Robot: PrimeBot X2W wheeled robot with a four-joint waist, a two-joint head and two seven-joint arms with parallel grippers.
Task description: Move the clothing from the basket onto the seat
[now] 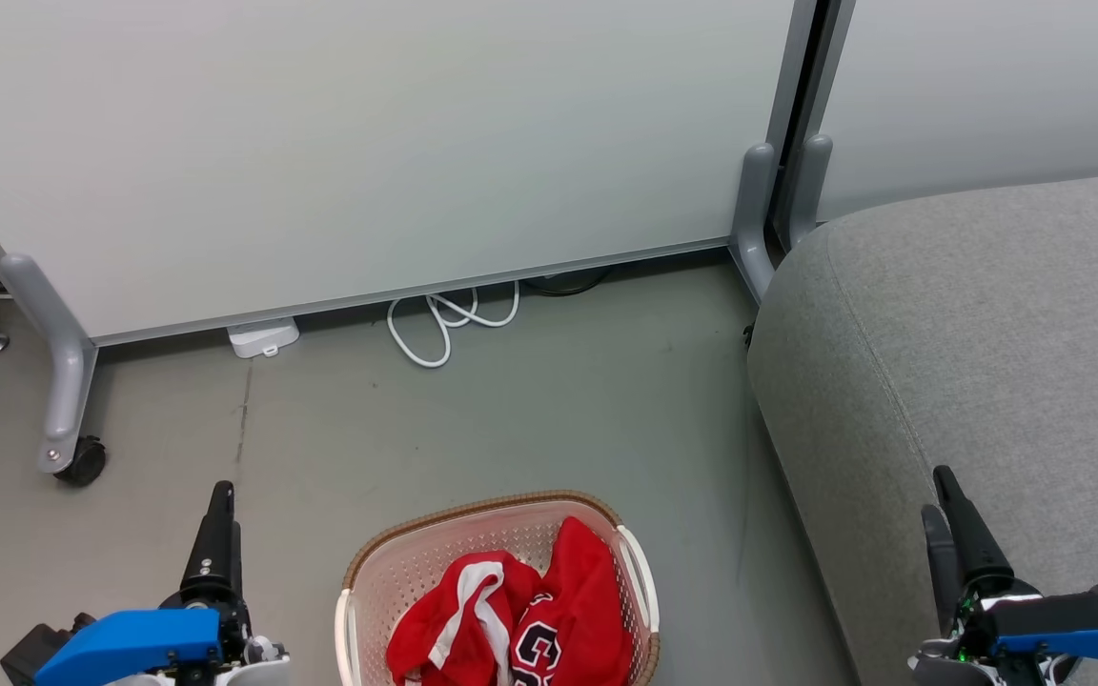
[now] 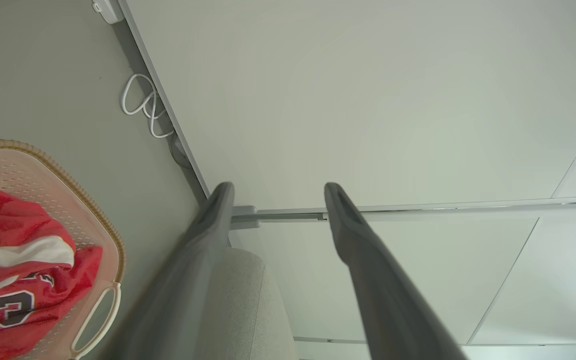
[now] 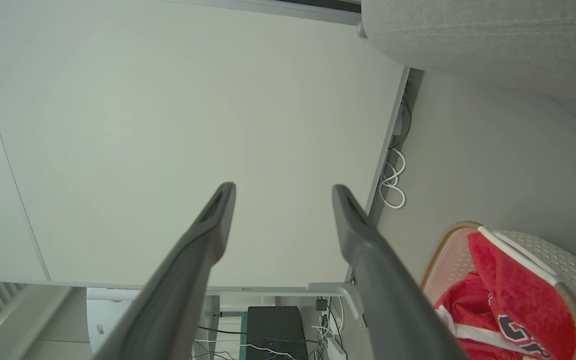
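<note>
1. Nearest the robot, the left hand (image 2: 275,195) has its two dark fingers spread wide with nothing between them. It sits low on the robot's left, beside the basket and not over it.
2. The right hand (image 3: 280,195) is likewise spread and empty. In the head view it sits low on the right, in front of the seat's near edge.
3. Between the two hands, the basket (image 1: 473,507) stands on the floor (image 1: 530,419). The clothing (image 1: 520,619), red pieces with white trim and dark lettering, lies bunched inside it, and one red fold climbs the wall by the right handle. How many pieces there are cannot be told.
4. To the right, apart from the basket, is the grey seat (image 1: 987,314). The part in view carries no garment.
5. Farthest off, a pale partition panel (image 1: 368,143) on a castered leg, with a white cable (image 1: 444,319) looped at its foot.
6. Judgement: the task looks barely begun, if at all. Nothing is gripped and the visible load is all in the basket, so every pick and carry to the seat appears left to do.
</note>
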